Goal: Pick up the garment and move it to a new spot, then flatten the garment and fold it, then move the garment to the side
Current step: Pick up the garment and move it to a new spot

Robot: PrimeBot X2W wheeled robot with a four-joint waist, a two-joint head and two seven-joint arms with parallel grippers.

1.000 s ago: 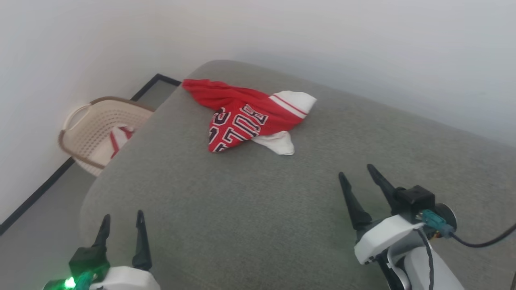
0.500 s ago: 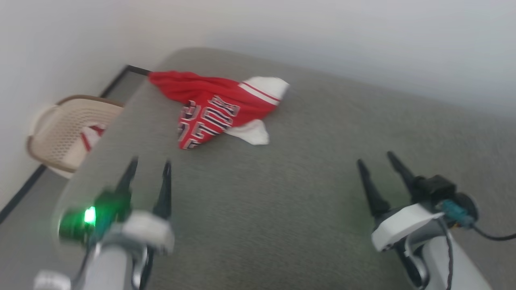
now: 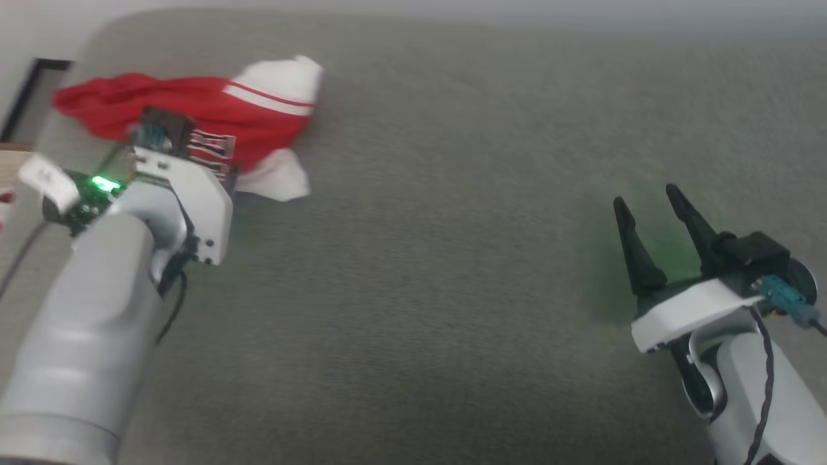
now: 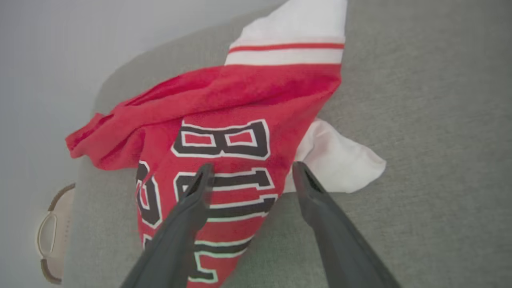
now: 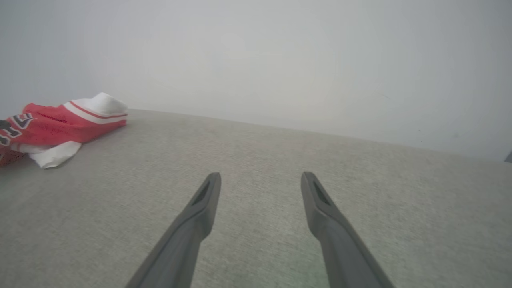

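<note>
Plainly, garment (image 4: 240,92) — "BUL" lettering, left end effector (image 4: 253,166) above

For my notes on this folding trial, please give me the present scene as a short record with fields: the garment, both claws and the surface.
garment: red jersey with white sleeves, crumpled, lying on the grey cushion
left claw: open, poised over the black lettering; no fabric pinched, contact unclear
right claw: open, over bare cushion, well apart from the garment
task stage: pick-up not yet done
</note>
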